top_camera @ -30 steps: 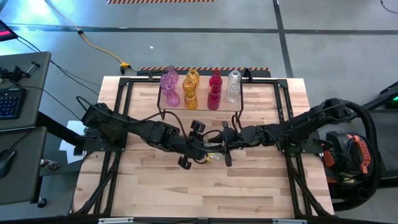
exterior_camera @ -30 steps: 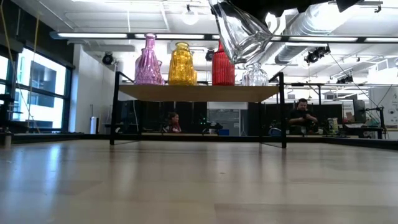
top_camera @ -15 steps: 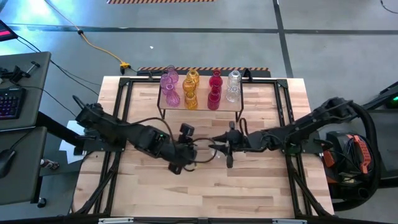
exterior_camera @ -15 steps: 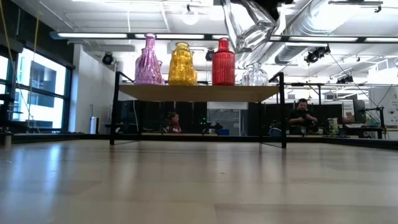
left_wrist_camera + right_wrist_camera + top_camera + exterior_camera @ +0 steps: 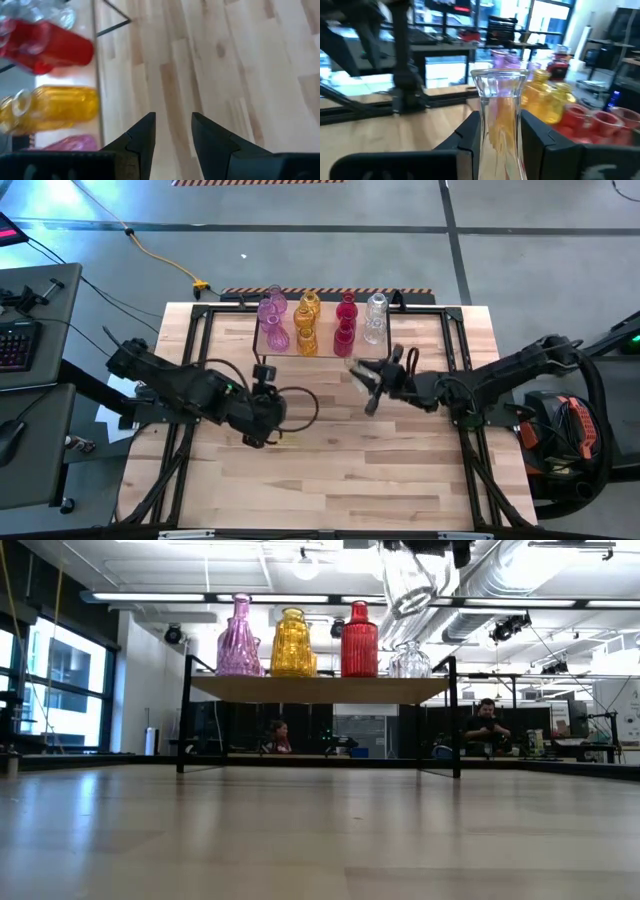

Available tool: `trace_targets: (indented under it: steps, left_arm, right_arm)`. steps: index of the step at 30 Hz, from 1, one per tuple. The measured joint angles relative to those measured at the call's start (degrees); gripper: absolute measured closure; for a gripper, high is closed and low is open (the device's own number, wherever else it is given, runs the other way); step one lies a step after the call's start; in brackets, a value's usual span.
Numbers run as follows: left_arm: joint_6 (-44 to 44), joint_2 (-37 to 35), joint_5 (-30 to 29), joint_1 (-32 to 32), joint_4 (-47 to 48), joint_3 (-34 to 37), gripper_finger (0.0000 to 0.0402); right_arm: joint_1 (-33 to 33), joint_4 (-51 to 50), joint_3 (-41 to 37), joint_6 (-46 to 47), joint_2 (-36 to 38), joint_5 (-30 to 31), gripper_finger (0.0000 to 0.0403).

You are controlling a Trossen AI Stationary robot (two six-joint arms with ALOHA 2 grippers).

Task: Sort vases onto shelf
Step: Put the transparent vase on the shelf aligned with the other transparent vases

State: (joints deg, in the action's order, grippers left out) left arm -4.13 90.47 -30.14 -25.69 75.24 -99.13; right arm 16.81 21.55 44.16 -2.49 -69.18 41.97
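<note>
My right pincer (image 5: 362,378) clamps one clear vase (image 5: 498,125) at centre frame, just below the shelf (image 5: 322,356). The shelf holds three pink, three amber, three red, two clear. My left pincer (image 5: 172,131) gapes empty, centre-left.

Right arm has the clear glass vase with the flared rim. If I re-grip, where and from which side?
Probably the narrow neck just under the flared rim of the clear glass vase, where the right gripper holds it, fingers on either side. The flare should stop it slipping through. Come side-on, across its axis. The left gripper hangs open over the table.
</note>
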Motion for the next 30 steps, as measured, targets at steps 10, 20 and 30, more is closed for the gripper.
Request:
trace_targets:
  steps: [10, 20, 30]
  left_arm:
    - [-6.0, -8.0, -2.4, -0.5, 4.4, 0.0, 0.0284]
    - [-7.9, -13.2, -5.0, -4.1, 4.7, 0.0, 0.0284]
    - [-7.9, -14.0, -8.7, -4.9, 4.7, 0.0, 0.0284]
  right_arm:
    - [-6.5, 12.4, -9.3, -0.4, 1.8, -2.9, 0.0333]
    - [-10.1, 28.9, -28.1, 2.1, 14.5, -8.2, 0.0333]
    - [-11.9, 30.1, -28.3, -3.5, 12.8, -11.1, 0.0333]
